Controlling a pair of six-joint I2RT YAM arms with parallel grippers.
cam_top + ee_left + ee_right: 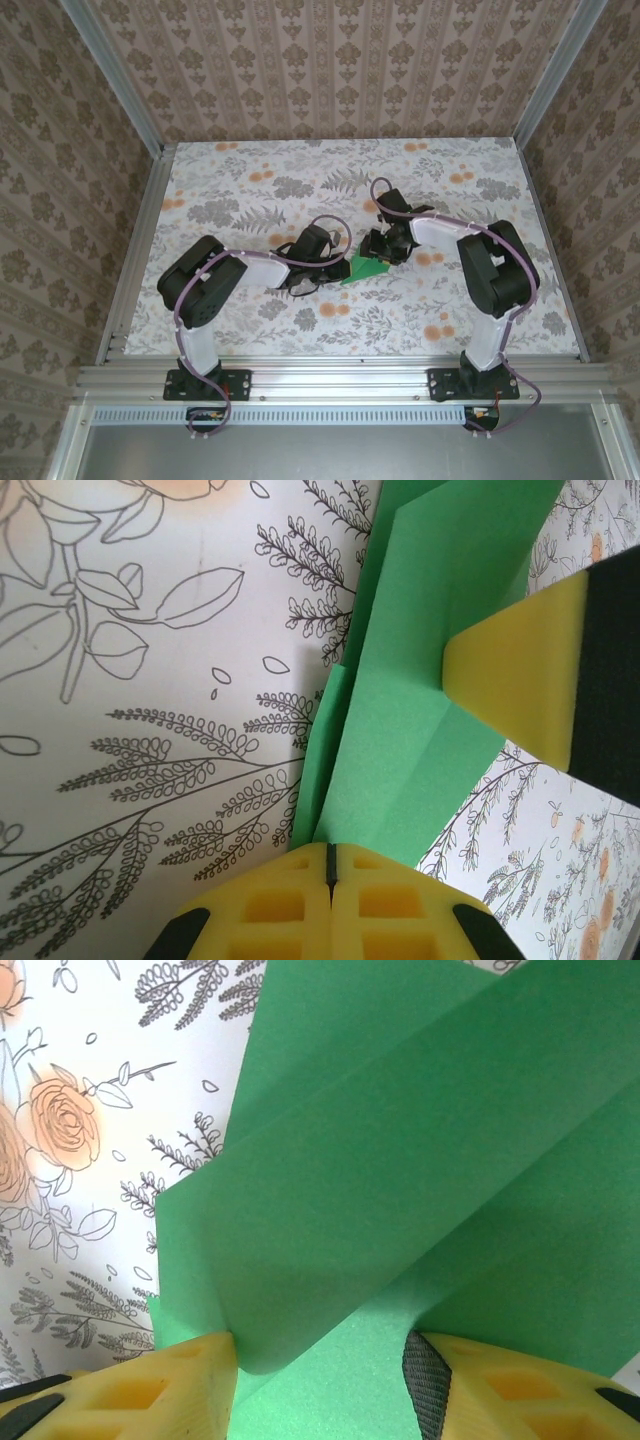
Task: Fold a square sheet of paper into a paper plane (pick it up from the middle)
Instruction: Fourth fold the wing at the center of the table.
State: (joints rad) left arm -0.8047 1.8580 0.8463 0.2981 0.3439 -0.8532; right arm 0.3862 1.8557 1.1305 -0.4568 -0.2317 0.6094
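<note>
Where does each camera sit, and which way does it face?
Top external: above and behind, looking down on the floral table; left arm and right arm show.
Left wrist: on the left arm, facing along its shut left claw at the green paper.
Right wrist: on the right arm, facing the paper between the right claw fingers.
Shared: both wrist views see the folded paper.

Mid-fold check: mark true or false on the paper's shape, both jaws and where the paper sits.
1. The green paper is a flat, unfolded square. False: it is creased, with layered flaps.
2. On the left gripper the jaws are shut at the paper's edge. True.
3. On the right gripper the jaws are pressed fully together. False: they stand apart, with paper between them.
4. The paper sits between the two grippers over the floral table. True.
</note>
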